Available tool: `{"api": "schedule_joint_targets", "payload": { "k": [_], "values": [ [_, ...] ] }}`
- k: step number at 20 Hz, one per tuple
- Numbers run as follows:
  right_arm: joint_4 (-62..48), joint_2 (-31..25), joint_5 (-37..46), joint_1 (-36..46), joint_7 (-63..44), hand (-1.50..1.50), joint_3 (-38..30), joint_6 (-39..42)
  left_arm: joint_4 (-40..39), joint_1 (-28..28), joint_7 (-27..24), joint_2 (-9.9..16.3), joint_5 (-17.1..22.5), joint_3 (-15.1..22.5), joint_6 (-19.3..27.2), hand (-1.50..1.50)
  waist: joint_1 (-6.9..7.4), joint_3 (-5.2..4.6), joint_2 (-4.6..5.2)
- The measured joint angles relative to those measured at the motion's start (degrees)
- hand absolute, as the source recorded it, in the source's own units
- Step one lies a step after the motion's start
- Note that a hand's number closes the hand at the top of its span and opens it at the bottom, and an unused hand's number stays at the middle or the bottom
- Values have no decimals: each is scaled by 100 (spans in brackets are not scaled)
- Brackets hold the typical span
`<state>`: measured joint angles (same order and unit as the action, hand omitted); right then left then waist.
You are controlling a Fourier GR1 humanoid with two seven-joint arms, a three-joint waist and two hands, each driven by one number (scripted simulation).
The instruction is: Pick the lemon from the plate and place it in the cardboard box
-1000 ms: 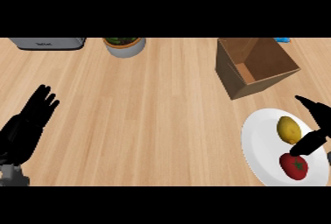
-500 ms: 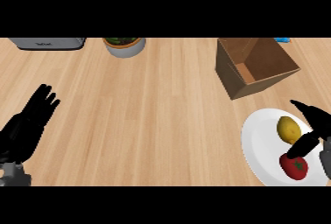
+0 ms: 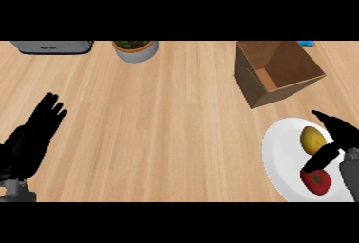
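The right hand point(image 3: 338, 142) sits open beside the lemon point(image 3: 313, 139) on the plate point(image 3: 280, 156), lower right. The left hand point(image 3: 32, 137) rests open, lower left.

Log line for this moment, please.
phase: reaching | right hand: open beside lemon on plate | left hand: open, resting | cardboard box: empty

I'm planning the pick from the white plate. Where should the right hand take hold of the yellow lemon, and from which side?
Grip the yellow lemon across its narrow middle, coming from above and the right, where the right hand is. It lies long end to end on the white plate, so the short axis probably suits the fingers. The red tomato sits close below, so keep the thumb clear of it.
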<state>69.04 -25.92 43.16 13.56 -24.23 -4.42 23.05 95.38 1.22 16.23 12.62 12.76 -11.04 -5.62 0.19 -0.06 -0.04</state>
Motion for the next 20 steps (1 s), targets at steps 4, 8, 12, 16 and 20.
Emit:
{"api": "schedule_joint_targets", "payload": {
  "k": [4, 8, 12, 16, 20],
  "values": [
    [-493, 21, 212, 168, 302, 150, -27, -246, -222, 132, -115, 15, -49, -73, -66, 0, 5, -4, -1],
    [-563, 48, 348, 206, 656, 150, 4, -508, -220, 226, 20, 32, -11, -124, -73, 0, 0, 3, 3],
    [-735, 32, 465, 274, 960, 150, -13, -642, -114, 223, 80, -46, -68, -86, -23, 0, 0, 0, 0],
    [-492, 407, 643, 534, 515, 150, 198, -578, -201, 260, 32, -98, -125, -73, -21, 0, 15, 2, 7],
    [-772, 1542, 1038, 1467, -518, 150, 695, -797, -192, 404, 70, -131, -147, 94, -97, 0, 317, 4, 66]
  ]
}}
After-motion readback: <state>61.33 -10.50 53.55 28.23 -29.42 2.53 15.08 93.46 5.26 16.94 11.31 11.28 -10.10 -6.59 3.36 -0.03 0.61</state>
